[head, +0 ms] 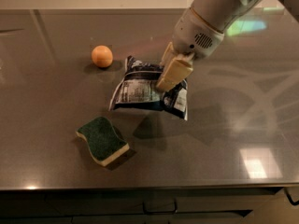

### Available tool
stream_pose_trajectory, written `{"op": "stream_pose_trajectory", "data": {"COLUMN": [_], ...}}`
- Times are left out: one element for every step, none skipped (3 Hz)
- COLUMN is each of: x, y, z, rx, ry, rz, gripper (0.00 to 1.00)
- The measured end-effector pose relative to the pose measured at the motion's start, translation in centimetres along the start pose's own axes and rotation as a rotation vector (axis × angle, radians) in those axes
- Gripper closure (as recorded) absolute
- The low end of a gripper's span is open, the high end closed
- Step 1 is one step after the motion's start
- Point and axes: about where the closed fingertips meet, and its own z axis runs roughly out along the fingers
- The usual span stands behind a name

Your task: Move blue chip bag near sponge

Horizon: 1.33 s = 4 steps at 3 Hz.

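Note:
The blue chip bag [142,89] is a crinkled navy foil bag with white panels, held off the grey counter with its shadow beneath it. My gripper [169,80] comes in from the upper right and is shut on the bag's right side. The sponge [102,140], green on top with a pale yellow base, lies flat on the counter below and to the left of the bag, a short gap away.
An orange ball [102,56] rests on the counter up and left of the bag. The counter's front edge [140,186] runs along the bottom, with dark drawers below. Bright light reflections lie on the right of the counter.

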Motion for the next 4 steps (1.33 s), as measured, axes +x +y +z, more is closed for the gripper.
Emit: {"op": "stream_pose_trajectory", "data": {"x": [-1.1, -1.6, -1.8, -1.6], "y": [1.4, 1.8, 1.9, 1.9], "z": [1.8, 2.9, 3.7, 4.1], "rx": [-0.047, -0.07, -0.089, -0.104], "ry": [0.007, 0.017, 0.019, 0.003], "rz": [-0.01, 0.002, 0.019, 0.036], "gripper": [1.0, 0.82, 0.59, 0.35]}}
